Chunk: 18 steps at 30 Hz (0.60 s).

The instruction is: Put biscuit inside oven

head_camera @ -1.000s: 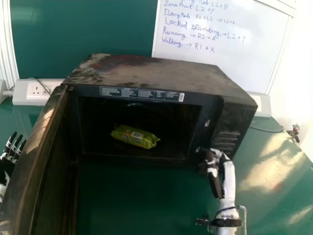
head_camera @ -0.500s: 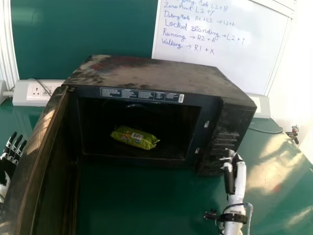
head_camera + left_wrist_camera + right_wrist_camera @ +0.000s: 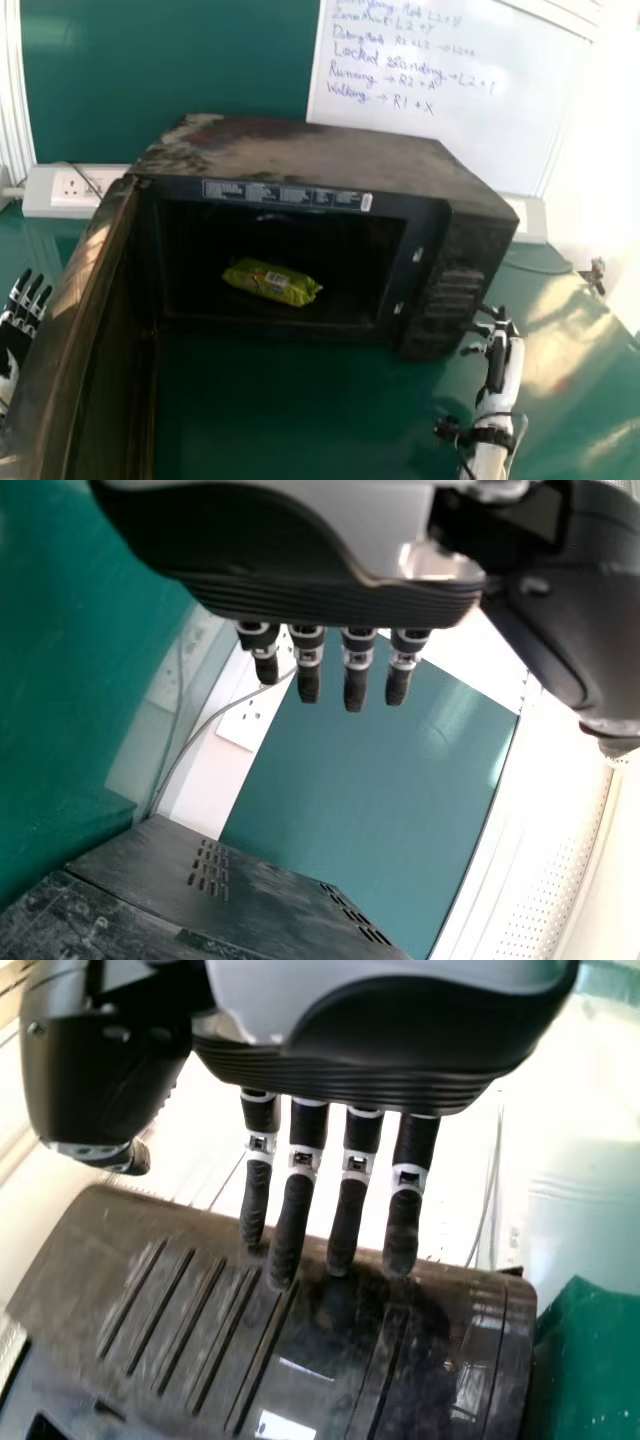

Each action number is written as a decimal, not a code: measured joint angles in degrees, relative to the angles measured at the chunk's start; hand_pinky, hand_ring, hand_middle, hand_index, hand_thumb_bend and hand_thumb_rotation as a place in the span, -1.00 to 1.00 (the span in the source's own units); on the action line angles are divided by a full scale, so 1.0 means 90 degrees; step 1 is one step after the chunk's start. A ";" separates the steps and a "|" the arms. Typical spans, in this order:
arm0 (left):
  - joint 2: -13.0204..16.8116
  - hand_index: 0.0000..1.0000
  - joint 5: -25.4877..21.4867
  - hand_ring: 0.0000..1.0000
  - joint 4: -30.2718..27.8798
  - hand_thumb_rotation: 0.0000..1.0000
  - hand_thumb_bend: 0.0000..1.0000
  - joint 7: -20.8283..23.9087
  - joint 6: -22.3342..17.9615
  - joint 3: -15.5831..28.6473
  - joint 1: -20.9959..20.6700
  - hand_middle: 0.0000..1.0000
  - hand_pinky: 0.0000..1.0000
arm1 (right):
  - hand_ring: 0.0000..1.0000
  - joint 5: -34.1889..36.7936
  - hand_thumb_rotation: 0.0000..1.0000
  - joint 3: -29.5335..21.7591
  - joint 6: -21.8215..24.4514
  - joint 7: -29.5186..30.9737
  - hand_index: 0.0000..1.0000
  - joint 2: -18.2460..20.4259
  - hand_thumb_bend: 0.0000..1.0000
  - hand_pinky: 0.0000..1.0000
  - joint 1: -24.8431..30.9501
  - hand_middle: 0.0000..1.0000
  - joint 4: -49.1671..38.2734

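The green biscuit packet [image 3: 270, 282] lies flat inside the oven [image 3: 320, 150], on the cavity floor, a little towards nine o'clock from its middle. Taking twelve as straight ahead of me and the packet as the centre of the dial, its long side runs from between nine and ten to between three and four. Nothing of mine touches it.

The oven door [image 3: 95, 320] stands wide open, reaching from the cavity's nine o'clock side down towards seven, nearer me. At three o'clock from the packet is the oven's ribbed front panel [image 3: 450, 295].

My right hand [image 3: 498, 355] is at about half past three, outside the oven and just beside that panel. Its fingers are extended and hold nothing — my right wrist view has them straight over the dark ribbed panel, thumb apart; I can't tell whether the tips touch it.

My left hand [image 3: 17, 325] is a touch below nine o'clock, on the outer side of the door, fingers straight and spread, empty.

The green desk [image 3: 270, 410] runs under the oven. Farther out, a socket panel [image 3: 75, 190] is at ten, a green board [image 3: 170, 70] at eleven, and a whiteboard [image 3: 440, 120] with handwriting between one and two.
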 measured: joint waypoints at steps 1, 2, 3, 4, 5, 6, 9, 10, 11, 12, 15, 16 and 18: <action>0.0002 0.78 -0.0006 0.43 0.0001 -1.00 -0.73 -0.0027 0.0000 0.0004 0.0003 0.57 0.26 | -0.38 0.0077 1.00 -0.0023 -0.0019 0.0065 0.27 0.0008 0.46 -0.48 -0.0029 -0.19 0.0050; 0.0004 0.77 -0.0008 0.42 0.0002 -1.00 -0.73 -0.0061 0.0000 0.0007 0.0004 0.57 0.20 | -0.37 0.0105 1.00 -0.0041 -0.0049 0.0098 0.27 0.0015 0.45 -0.48 -0.0053 -0.18 0.0096; 0.0006 0.76 -0.0015 0.41 0.0002 -1.00 -0.73 -0.0099 0.0000 0.0010 0.0004 0.57 0.18 | -0.36 0.0122 1.00 -0.0059 -0.0078 0.0131 0.27 0.0023 0.45 -0.48 -0.0072 -0.18 0.0134; 0.0009 0.76 -0.0028 0.41 0.0007 -1.00 -0.73 -0.0120 0.0000 0.0011 0.0003 0.57 0.16 | -0.36 0.0142 1.00 -0.0070 -0.0091 0.0159 0.27 0.0029 0.44 -0.47 -0.0081 -0.18 0.0157; 0.0011 0.76 -0.0064 0.43 0.0015 -1.00 -0.74 -0.0154 0.0000 0.0015 0.0002 0.58 0.19 | -0.36 0.0179 1.00 -0.0080 -0.0110 0.0194 0.27 0.0038 0.43 -0.47 -0.0084 -0.18 0.0171; 0.0015 0.75 -0.0090 0.43 0.0019 -1.00 -0.74 -0.0182 0.0000 0.0017 0.0002 0.58 0.20 | -0.37 0.0197 1.00 -0.0087 -0.0120 0.0202 0.27 0.0042 0.42 -0.48 -0.0087 -0.18 0.0178; 0.0027 0.75 -0.0128 0.42 0.0025 -1.00 -0.75 -0.0236 0.0000 0.0019 0.0002 0.57 0.19 | -0.37 0.0209 1.00 -0.0097 -0.0131 0.0232 0.25 0.0044 0.43 -0.48 -0.0095 -0.19 0.0194; 0.0030 0.76 -0.0128 0.42 0.0024 -1.00 -0.76 -0.0246 -0.0001 0.0019 0.0003 0.57 0.18 | -0.38 0.0209 1.00 -0.0098 -0.0133 0.0249 0.25 0.0044 0.43 -0.48 -0.0098 -0.19 0.0201; 0.0030 0.76 -0.0129 0.41 0.0022 -1.00 -0.76 -0.0265 -0.0001 0.0019 0.0004 0.56 0.16 | -0.38 0.0209 1.00 -0.0099 -0.0135 0.0255 0.25 0.0043 0.44 -0.48 -0.0100 -0.19 0.0205; 0.0030 0.76 -0.0133 0.41 0.0018 -1.00 -0.77 -0.0292 -0.0001 0.0019 0.0007 0.57 0.15 | -0.39 0.0208 1.00 -0.0099 -0.0135 0.0257 0.25 0.0043 0.44 -0.48 -0.0102 -0.19 0.0209; 0.0023 0.79 -0.0147 0.40 -0.0041 -1.00 -0.79 -0.0354 -0.0007 0.0019 0.0043 0.57 0.18 | -0.40 0.0205 1.00 -0.0099 -0.0136 0.0258 0.25 0.0046 0.43 -0.48 -0.0107 -0.19 0.0214; 0.0026 0.80 -0.0179 0.41 -0.0055 -1.00 -0.82 -0.0430 -0.0008 0.0018 0.0055 0.58 0.21 | -0.40 0.0205 1.00 -0.0099 -0.0136 0.0260 0.25 0.0051 0.44 -0.48 -0.0105 -0.20 0.0212; 0.0041 0.77 -0.0248 0.38 -0.0054 -1.00 -0.86 -0.0691 -0.0025 0.0017 0.0064 0.53 0.02 | -0.40 0.0205 1.00 -0.0098 -0.0136 0.0262 0.24 0.0058 0.44 -0.48 -0.0105 -0.20 0.0208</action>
